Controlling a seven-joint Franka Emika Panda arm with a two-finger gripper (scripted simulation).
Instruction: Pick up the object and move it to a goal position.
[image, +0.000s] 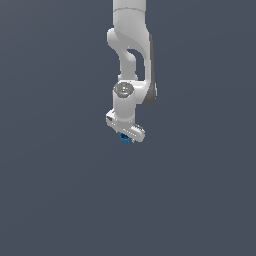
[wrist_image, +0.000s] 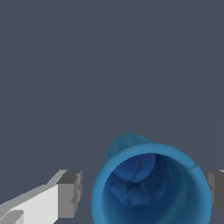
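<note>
**Operator:** Object (image: 124, 138) sits right under my gripper (image: 126, 134) on the plain grey floor (image: 60, 200). From the wrist view I look straight down into it: a hollow blue cup (wrist_image: 151, 186) with a thin rim and a darker inside.

**Colleague:** Have you got hold of it?

**Operator:** Not by my reading. One grey finger pad (wrist_image: 70, 192) stands clear of the wall with floor showing between, and the other pad (wrist_image: 217, 190) is near the far side. So the jaws are spread, straddling it.

**Colleague:** How will it handle?

**Operator:** Light and stiff, I'd guess, smooth enough to slip. I'd pinch across the outer wall, low down, squarely through the middle.
</note>
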